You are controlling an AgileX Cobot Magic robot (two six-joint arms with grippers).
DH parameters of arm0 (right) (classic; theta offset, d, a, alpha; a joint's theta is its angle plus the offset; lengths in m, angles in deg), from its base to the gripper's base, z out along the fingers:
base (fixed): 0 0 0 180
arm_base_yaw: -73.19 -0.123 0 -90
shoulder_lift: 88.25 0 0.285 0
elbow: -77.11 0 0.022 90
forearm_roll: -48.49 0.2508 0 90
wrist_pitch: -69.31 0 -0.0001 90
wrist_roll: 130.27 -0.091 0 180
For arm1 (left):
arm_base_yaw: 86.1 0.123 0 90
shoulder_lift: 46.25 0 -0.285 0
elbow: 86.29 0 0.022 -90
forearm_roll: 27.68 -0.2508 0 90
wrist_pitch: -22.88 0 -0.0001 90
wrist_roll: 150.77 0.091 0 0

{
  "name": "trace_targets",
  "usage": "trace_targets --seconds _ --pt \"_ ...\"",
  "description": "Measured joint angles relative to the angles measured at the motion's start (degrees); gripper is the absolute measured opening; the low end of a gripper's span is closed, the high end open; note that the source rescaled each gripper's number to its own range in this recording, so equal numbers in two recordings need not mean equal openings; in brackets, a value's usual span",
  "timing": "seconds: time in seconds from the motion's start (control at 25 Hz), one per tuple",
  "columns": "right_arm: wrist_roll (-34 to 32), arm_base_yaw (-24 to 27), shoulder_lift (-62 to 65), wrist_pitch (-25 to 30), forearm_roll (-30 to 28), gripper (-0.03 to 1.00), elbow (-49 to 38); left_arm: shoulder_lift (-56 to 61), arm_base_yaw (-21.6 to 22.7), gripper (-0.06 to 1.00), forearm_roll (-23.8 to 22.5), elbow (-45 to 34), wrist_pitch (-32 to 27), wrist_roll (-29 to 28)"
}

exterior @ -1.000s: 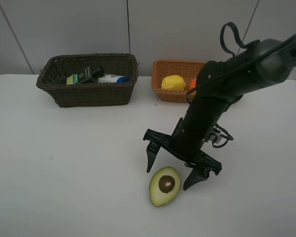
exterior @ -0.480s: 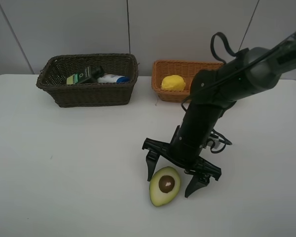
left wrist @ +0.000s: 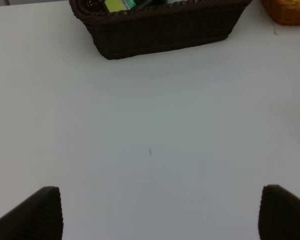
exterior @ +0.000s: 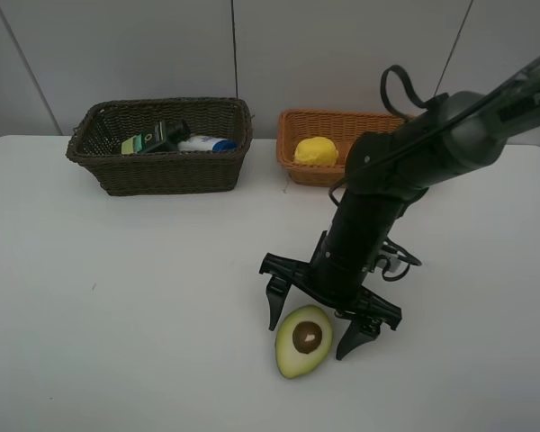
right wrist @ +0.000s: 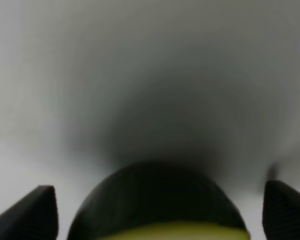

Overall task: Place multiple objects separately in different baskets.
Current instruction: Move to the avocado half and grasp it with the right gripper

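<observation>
Straddling the halved avocado (exterior: 302,340) on the counter (exterior: 117,297), the right gripper (exterior: 317,319) spreads wide, gripping nothing, while only the left wrist view shows the left gripper's fingers (left wrist: 40,212), equally wide and empty.

Left half of the white table (exterior: 117,297) is bare, wide passage there. Back edge blocked by the dark brown basket (exterior: 162,171) at upper left and the orange basket (exterior: 317,171) right of it, narrow gap between them. Lower centre: halved avocado (exterior: 302,340) sits between the spread fingers of the right gripper (exterior: 313,319); its arm (exterior: 387,189) crosses the right side diagonally.
</observation>
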Motion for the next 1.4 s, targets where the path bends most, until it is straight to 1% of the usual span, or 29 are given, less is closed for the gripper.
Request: trace_targets --seconds 0.44,0.76,0.84,0.88,1.0,1.04,1.2,1.4 --pt "0.0 0.0 -0.3 -1.0 0.1 0.87 0.0 0.0 0.0 1.00 0.0 0.0 0.0 0.0" --pt "0.4 0.0 -1.7 2.0 1.4 0.87 0.1 0.0 0.0 1.00 0.0 0.0 0.0 0.0" --pt "0.4 0.0 -1.8 2.3 1.4 0.84 0.1 0.0 0.0 1.00 0.0 0.0 0.0 0.0" --pt "0.5 0.0 -1.8 2.4 1.4 0.80 0.1 0.0 0.0 1.00 0.0 0.0 0.0 0.0" --pt "0.6 0.0 -2.0 2.5 1.4 0.61 0.1 0.0 0.0 1.00 0.0 0.0 0.0 0.0" --pt "0.7 0.0 -2.0 2.6 1.4 0.58 0.1 0.0 0.0 1.00 0.0 0.0 0.0 0.0" --pt "1.1 0.0 -2.0 3.3 1.4 0.58 0.1 0.0 0.0 1.00 0.0 0.0 0.0 0.0" --pt "4.2 0.0 -1.8 6.8 0.9 0.58 2.3 0.0 0.0 1.00 0.0 0.0 0.0 0.0"
